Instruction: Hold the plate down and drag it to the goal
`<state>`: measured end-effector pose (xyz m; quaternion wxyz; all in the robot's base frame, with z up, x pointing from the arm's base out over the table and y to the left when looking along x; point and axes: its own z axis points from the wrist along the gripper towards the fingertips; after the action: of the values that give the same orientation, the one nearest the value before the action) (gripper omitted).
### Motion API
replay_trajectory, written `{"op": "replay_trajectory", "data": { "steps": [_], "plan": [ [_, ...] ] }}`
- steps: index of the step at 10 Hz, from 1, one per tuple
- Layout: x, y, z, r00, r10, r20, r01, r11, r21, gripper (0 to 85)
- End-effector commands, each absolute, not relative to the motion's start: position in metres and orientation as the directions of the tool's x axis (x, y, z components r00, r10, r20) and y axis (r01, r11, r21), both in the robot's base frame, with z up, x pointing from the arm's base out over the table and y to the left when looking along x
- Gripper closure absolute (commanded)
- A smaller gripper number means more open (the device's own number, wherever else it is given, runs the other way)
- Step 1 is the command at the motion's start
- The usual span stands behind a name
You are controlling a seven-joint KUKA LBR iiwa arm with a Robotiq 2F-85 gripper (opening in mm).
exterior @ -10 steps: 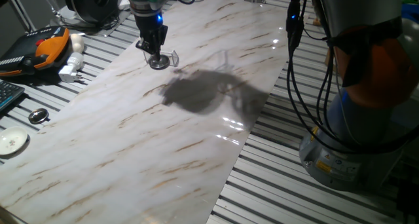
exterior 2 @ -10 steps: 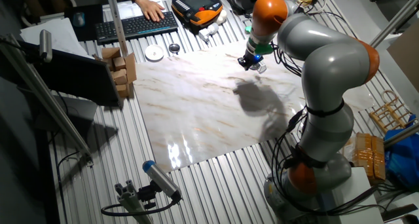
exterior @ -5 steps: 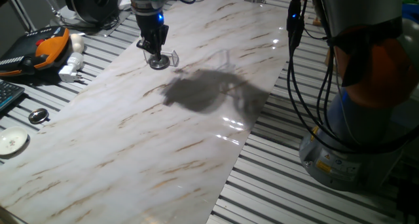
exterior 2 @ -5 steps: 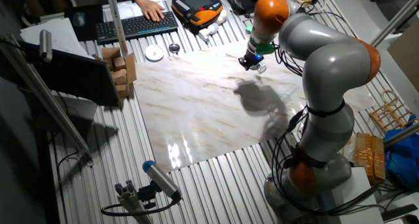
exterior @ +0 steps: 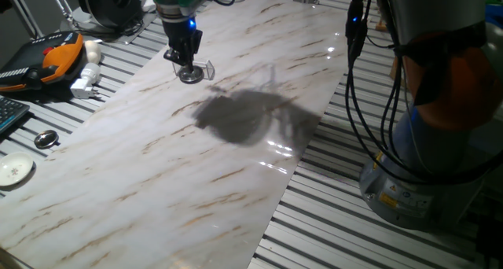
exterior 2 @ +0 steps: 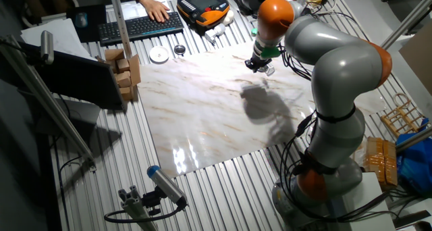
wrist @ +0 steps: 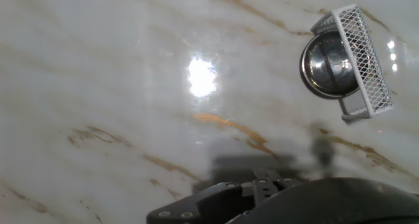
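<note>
The plate (exterior: 190, 75) is a small shiny silver dish on the marble board, near its far left edge. In the hand view the plate (wrist: 325, 63) sits against the goal (wrist: 361, 59), a small bracket whose upright wall looks meshed there. The goal (exterior: 207, 67) shows as clear plastic just right of the plate. My gripper (exterior: 183, 62) hangs just above and left of the plate, its fingers together and holding nothing. In the other fixed view the gripper (exterior 2: 256, 63) is next to the plate (exterior 2: 268, 69). The fingertips show in the hand view.
The marble board (exterior: 236, 167) lies on a slatted metal table. Left of it are an orange pendant (exterior: 59, 53), a white plug (exterior: 85, 82), a dark-centred metal disc (exterior: 45, 139) and a flat white disc (exterior: 14, 171). A hand rests on a keyboard (exterior 2: 138, 27).
The arm has shifted slightly and its shadow on the board has moved with it. The plate stays against the goal.
</note>
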<state>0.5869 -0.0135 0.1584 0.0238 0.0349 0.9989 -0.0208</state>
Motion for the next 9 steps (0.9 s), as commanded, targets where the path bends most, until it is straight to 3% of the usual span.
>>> {"op": "replay_trajectory", "data": {
  "steps": [1,2,4,7,9],
  "plan": [
    [0.5869,-0.0134,0.1580,-0.997,0.065,-0.038,0.067,0.996,-0.059,85.0],
    [0.5869,-0.0134,0.1580,-0.999,0.045,-0.019,0.046,0.998,-0.045,85.0],
    [0.5869,-0.0134,0.1580,-0.999,0.028,0.020,0.026,0.996,-0.091,85.0],
    [0.5869,-0.0134,0.1580,-0.998,0.062,-0.019,0.062,0.998,-0.003,85.0],
    [0.5870,-0.0123,0.1593,-0.999,0.047,0.004,0.047,0.999,0.006,85.0]
  ]
}}
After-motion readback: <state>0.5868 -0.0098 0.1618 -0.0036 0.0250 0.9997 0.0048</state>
